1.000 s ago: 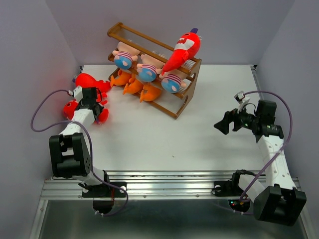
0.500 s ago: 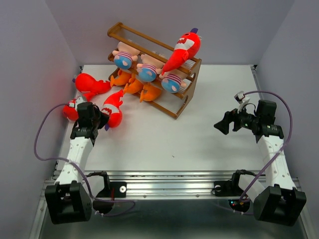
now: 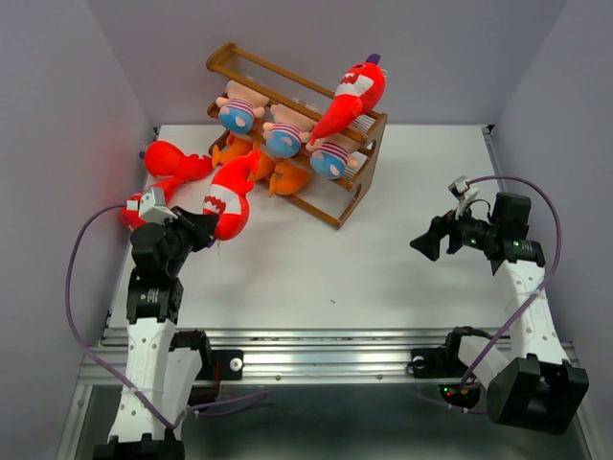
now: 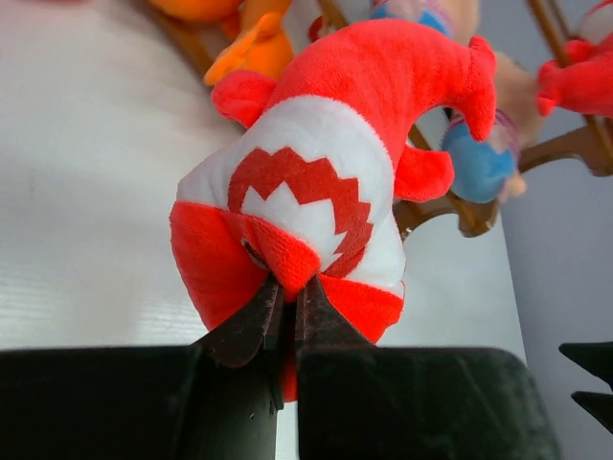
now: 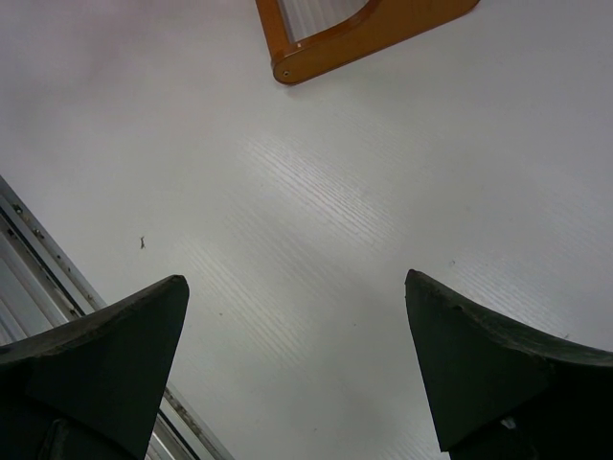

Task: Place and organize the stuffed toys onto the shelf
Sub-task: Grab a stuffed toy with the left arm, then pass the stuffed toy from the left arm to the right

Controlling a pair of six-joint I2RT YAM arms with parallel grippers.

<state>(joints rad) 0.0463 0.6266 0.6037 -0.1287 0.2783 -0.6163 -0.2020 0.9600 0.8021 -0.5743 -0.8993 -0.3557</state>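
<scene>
- L gripper point(image 4: 287, 287) point(image 3: 205, 223): fingers clenched on a fold at the snout of a red shark point(image 4: 326, 182) point(image 3: 228, 196). Almost no gap btwn the tips in the wrist view.
- Held red shark: white mouth patch w/ red zigzag teeth faces the wrist cam. In the top view its body runs from the gripper toward 1 o'clock, and its far end is just beside the shelf's low front. Can't tell if it's clear of the table point(image 3: 383, 278).
- R gripper point(image 5: 295, 280) point(image 3: 426, 241): fingers spread wide, nothing btwn them, bare tabletop below. It's at 3 o'clock on the table, pointing to 9 o'clock, well apart from the shelf.
- shelf point(image 3: 364, 182) point(image 5: 374, 24) point(image 4: 460, 216): brown wooden 3-tier rack at 11–12 o'clock on the table, set at a slant. One foot shows at 12 o'clock in the R wrist view.
- Top tier: 2nd red shark point(image 3: 352, 96) at the 3 o'clock end, head up toward 1 o'clock past the side panel, tail down toward 7 o'clock.
- Mid tier: three dolls point(image 3: 283, 137) in a row, round blue ends toward the cam, red-white stripes behind.
- Low tier: orange fish point(image 3: 261, 165) side by side, approx. three, one partly hidden behind the held shark.
- 10 o'clock on the table: 3rd red shark point(image 3: 172, 158) lies by the wall, near the shelf's 9 o'clock end.
- 9 o'clock: red plush point(image 3: 132, 213) peeks out beside the L arm, mostly hidden.
</scene>
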